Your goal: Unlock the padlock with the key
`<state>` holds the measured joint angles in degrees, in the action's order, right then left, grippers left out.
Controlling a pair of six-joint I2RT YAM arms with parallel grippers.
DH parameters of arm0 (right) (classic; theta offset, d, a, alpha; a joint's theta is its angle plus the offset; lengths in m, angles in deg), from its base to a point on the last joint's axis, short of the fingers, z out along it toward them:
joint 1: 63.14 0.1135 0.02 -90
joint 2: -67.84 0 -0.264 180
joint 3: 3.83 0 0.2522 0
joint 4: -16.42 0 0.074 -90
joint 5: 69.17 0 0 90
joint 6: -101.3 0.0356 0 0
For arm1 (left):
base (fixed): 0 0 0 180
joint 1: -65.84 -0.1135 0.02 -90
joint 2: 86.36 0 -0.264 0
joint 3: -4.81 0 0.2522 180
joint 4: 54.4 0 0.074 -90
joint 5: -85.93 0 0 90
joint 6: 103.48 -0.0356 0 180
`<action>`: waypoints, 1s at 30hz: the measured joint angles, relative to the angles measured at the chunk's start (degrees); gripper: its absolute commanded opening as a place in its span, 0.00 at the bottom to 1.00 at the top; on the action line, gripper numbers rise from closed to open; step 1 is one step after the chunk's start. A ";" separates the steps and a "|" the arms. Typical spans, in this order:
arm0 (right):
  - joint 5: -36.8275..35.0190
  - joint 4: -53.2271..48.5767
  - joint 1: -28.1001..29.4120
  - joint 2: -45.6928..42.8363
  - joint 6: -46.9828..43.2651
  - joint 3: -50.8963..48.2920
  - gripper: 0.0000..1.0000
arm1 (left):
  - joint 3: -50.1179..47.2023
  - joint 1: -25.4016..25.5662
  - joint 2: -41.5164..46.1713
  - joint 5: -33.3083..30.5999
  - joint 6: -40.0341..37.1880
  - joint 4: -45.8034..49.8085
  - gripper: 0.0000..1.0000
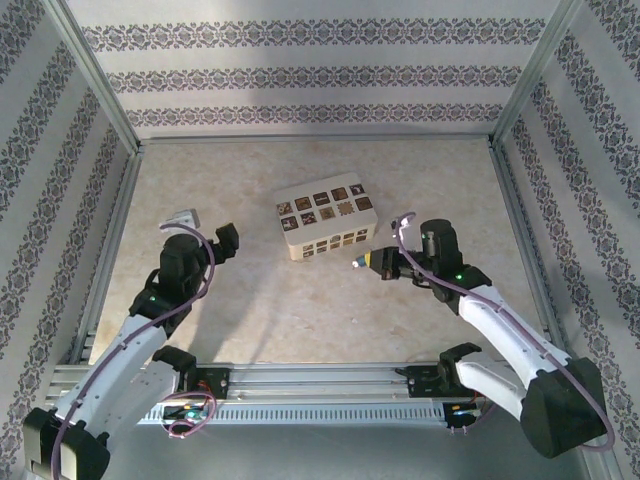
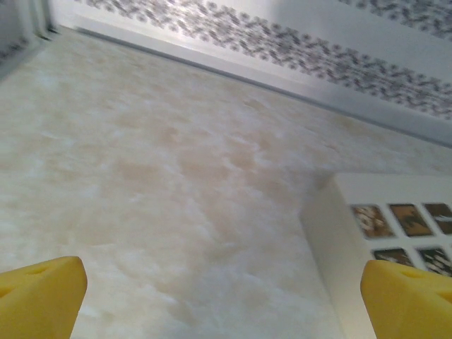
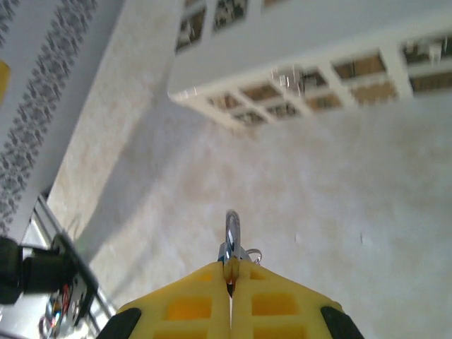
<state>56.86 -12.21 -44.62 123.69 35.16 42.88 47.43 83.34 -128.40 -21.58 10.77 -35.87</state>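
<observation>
Got the right tool [image 3: 229,282] pinched shut on the padlock [image 3: 232,233], silver shackle poking out ahead. Mid-frame from above, the padlock [image 1: 325,222], up above the tabletop [image 1: 250,310], at the fingertips. Over at left, the left tool [image 1: 205,232] gaping wide, nothing in it. Could easily move the held padlock sideways (no keyhole spotted yet) or twist it in the pinch.
</observation>
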 measured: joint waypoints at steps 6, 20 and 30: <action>1.51 -12.50 2.34 0.09 -1.36 1.60 0.00 | -1.03 0.00 0.22 -7.04 -1.49 -1.57 0.99; 4.35 -11.39 9.11 12.63 0.66 0.02 0.00 | -1.88 0.00 0.22 -9.35 -2.49 -3.54 0.99; 4.35 -6.91 9.11 21.03 1.70 0.00 0.19 | -1.88 0.00 0.22 -9.33 -3.10 -3.52 0.99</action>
<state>61.21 -19.12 -35.50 144.72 36.86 42.88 45.55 83.34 -128.18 -30.92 7.67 -39.39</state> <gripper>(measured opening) 0.113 0.993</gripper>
